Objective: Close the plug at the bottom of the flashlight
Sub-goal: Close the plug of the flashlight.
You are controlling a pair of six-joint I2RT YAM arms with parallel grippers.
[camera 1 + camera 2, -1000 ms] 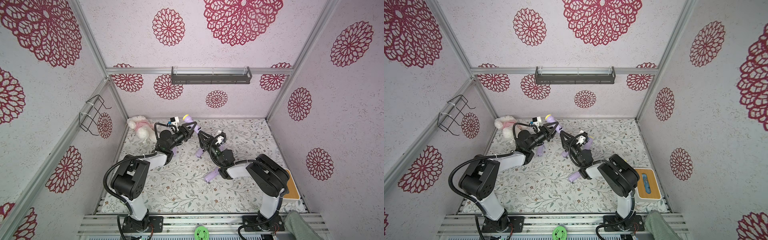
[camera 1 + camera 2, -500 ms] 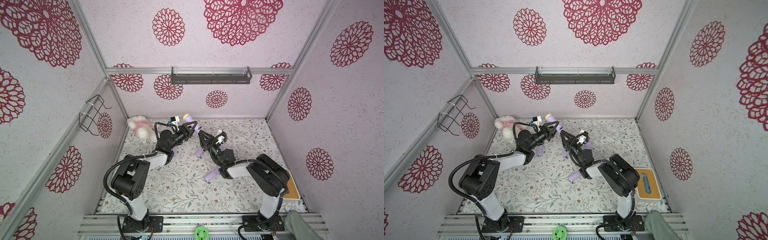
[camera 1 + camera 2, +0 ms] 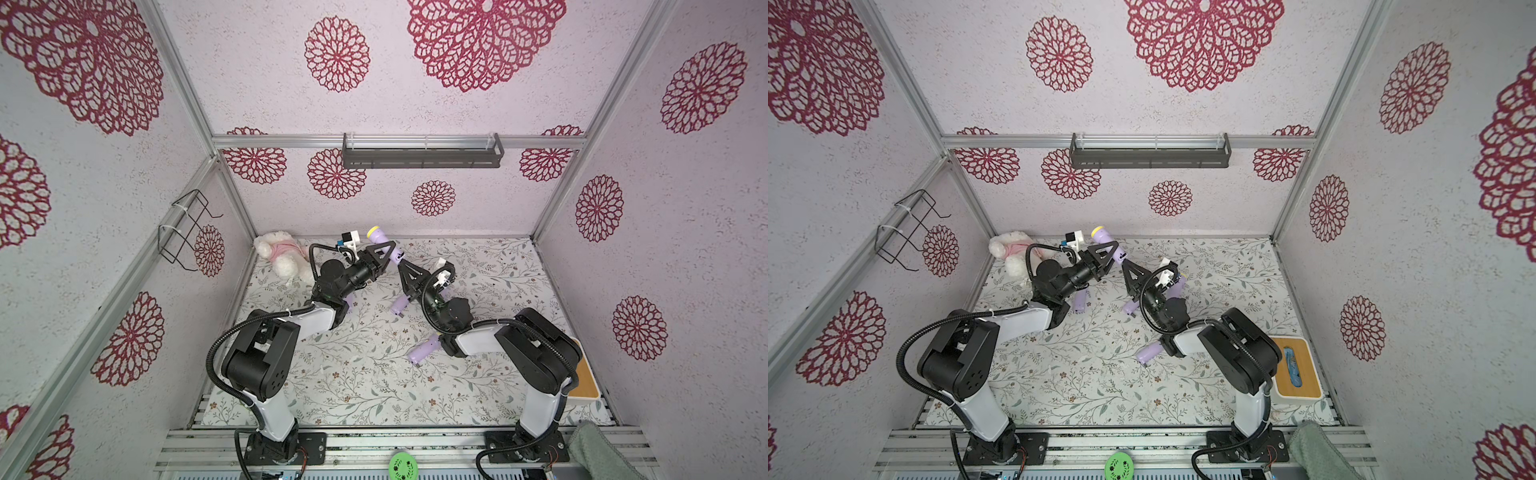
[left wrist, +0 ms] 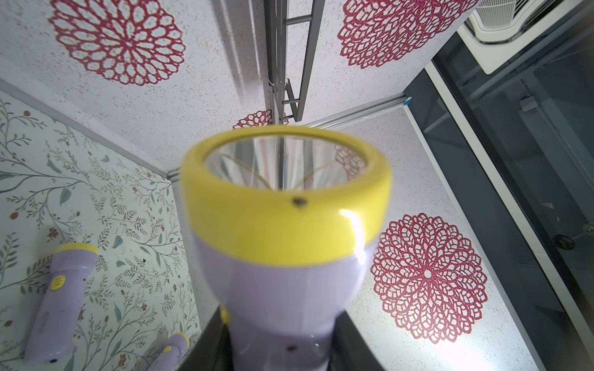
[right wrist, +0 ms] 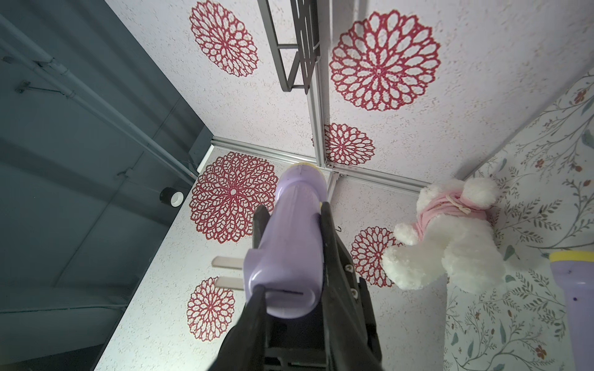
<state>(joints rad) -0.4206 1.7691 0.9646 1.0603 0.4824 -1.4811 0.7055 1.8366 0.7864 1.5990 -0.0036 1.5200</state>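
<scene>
Up near the back wall, clear of the mat (image 3: 353,374), the flashlight (image 3: 381,240) is clamped around its lavender barrel by the left gripper (image 3: 387,250). In the left wrist view the body rises from between that gripper's black fingers (image 4: 350,340). Its long axis slants: the yellow head points toward the back wall and a little to the left, and the tail points toward the right gripper (image 3: 403,268). The plug (image 5: 226,261) is not yet folded in, and its two pale prongs stick out sideways from the tail. One right finger (image 5: 255,308) touches the tail's end face just beside a slot. Whether the right jaws pinch anything cannot be told. Small dark marks on the barrel in both top views are too small to read, and no other writing is legible. Spare flashlights lie on the mat: one under the right gripper (image 3: 400,302), one by the right arm (image 3: 422,351), and one under the left arm (image 3: 1079,301). A plush (image 3: 282,257) sits in the back left corner. A shelf (image 3: 422,156) hangs on the back wall and a wire rack (image 3: 187,230) on the left wall. A box (image 3: 1298,368) stands at the right edge, with a towel (image 3: 1312,453) near it at the front.
</scene>
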